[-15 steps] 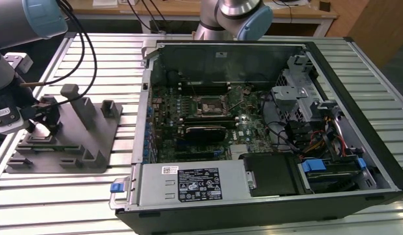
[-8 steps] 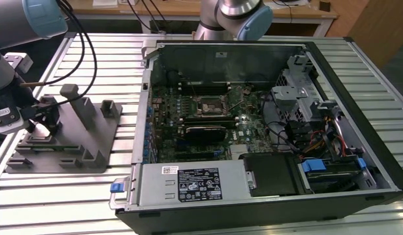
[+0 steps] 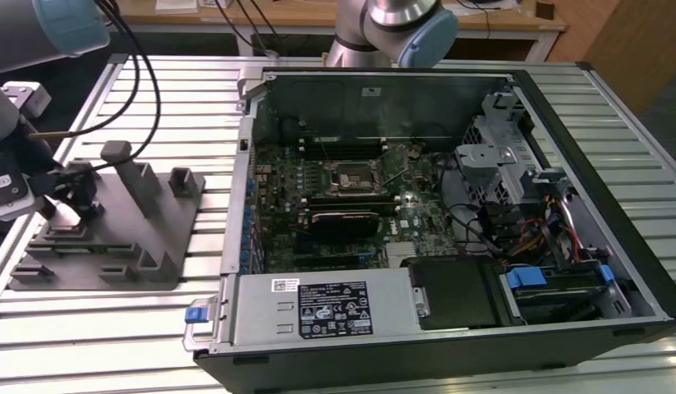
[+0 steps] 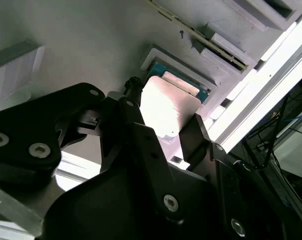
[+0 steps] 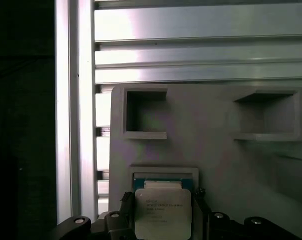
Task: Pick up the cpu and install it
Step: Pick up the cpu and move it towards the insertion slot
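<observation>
The cpu [image 5: 162, 212] is a small square chip with a silvery top, and it sits between my gripper's [image 5: 162, 200] two dark fingers [image 5: 125, 201]. The jaws press on two opposite edges of the chip. In the second wrist view the cpu [image 4: 167, 107] shows bright, just off its shallow square pocket in the grey tray [image 4: 91, 45]. The exterior view has my gripper [image 3: 66, 187] low over the tray's [image 3: 108, 246] end at that view's left. The dark metal-framed socket [image 3: 349, 176] lies on the motherboard in the open computer case [image 3: 425, 205].
The tray carries upright posts [image 3: 124, 168] and square recesses [image 5: 145, 114]. It rests on a slatted aluminium table [image 3: 151, 107]. Cables [image 3: 140, 74] hang above the tray. A second arm's base [image 3: 398, 25] stands behind the case, whose walls, drive cage and power supply surround the board.
</observation>
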### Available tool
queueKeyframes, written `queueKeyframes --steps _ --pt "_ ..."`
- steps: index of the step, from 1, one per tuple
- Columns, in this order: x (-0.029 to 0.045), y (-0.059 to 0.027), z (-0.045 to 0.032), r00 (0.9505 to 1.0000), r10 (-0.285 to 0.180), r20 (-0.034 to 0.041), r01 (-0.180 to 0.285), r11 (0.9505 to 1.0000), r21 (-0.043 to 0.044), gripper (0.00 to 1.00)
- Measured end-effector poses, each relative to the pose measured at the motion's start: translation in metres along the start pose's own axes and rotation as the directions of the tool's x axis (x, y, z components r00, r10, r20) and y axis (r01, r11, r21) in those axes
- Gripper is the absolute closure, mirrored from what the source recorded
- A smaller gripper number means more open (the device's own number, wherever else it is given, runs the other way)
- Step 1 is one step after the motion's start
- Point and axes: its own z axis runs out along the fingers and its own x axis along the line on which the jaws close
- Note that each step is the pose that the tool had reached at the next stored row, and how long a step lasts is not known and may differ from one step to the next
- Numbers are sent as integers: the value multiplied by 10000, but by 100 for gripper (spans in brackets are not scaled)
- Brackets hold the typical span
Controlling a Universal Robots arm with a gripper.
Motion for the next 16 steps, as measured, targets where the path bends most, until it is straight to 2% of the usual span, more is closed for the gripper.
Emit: queueKeyframes --steps 16 --pt "4 18 -355 10000 -1 -1 1 10000 0 45"
